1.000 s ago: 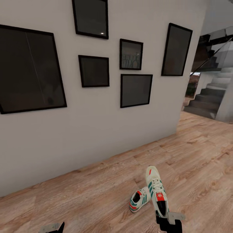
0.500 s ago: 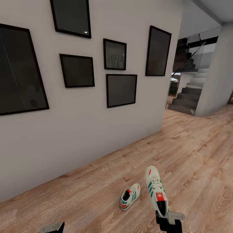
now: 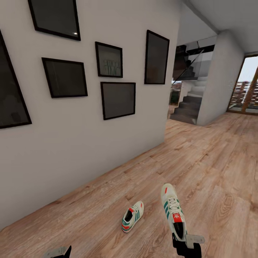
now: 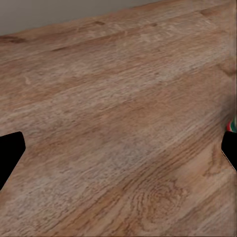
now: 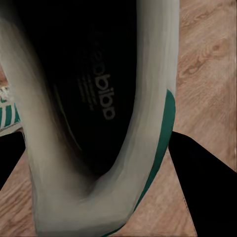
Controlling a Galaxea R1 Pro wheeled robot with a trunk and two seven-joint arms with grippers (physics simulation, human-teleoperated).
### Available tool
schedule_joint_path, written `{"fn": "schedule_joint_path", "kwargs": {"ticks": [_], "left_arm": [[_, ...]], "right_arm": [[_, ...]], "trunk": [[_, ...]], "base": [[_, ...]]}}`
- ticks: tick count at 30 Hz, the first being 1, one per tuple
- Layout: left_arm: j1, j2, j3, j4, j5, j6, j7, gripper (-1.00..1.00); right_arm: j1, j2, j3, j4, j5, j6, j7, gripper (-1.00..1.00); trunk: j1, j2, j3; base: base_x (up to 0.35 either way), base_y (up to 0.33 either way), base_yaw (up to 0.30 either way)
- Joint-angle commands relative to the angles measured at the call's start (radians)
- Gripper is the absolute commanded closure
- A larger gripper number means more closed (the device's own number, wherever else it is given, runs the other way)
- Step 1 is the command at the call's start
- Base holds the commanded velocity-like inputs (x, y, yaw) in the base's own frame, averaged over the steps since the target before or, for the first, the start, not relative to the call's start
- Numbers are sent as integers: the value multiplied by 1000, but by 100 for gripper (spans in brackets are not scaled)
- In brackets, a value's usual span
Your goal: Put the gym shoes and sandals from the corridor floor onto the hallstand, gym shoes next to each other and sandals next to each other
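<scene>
My right gripper (image 3: 182, 240) is shut on the heel of one gym shoe (image 3: 172, 210), a cream sneaker with green stripes and a red tongue label, held above the floor with its toe pointing away. The right wrist view looks into that shoe's dark opening (image 5: 89, 94), with black fingers (image 5: 202, 182) on either side. The second gym shoe (image 3: 132, 216) lies on the wood-plank corridor floor (image 3: 215, 168) to the left of the held one. My left gripper (image 4: 118, 153) is open over bare planks; its black finger (image 3: 66, 252) peeks in at the head view's lower edge. Sandals and hallstand are out of view.
A white wall (image 3: 82, 143) with several black-framed pictures runs along the left. Past its corner, a dark staircase (image 3: 188, 107) rises at the back, and a glazed door (image 3: 247, 86) stands at the far right. Open wood floor stretches ahead and to the right.
The whole view has swung to the right: wall and pictures slid left and the glazed door came into sight. The held shoe keeps its place in my right gripper.
</scene>
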State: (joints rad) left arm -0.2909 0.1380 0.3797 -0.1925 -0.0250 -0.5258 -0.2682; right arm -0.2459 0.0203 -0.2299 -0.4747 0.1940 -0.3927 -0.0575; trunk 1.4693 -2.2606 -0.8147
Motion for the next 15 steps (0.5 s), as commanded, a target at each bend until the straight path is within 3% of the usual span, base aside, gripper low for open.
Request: {"fn": "schedule_joint_path", "kwargs": {"ticks": [1, 15], "left_arm": [[-1, 0, 8, 1, -3, -2, -8, -100], [-1, 0, 8, 1, -3, -2, -8, -100]], "right_arm": [[-1, 1, -5, 1, 10, -3, -1, 100], [-1, 1, -5, -2, 9, -3, 1, 100]], "trunk": [[0, 0, -1], [0, 0, -1]], "base": [[0, 0, -266], [0, 0, -266]]}}
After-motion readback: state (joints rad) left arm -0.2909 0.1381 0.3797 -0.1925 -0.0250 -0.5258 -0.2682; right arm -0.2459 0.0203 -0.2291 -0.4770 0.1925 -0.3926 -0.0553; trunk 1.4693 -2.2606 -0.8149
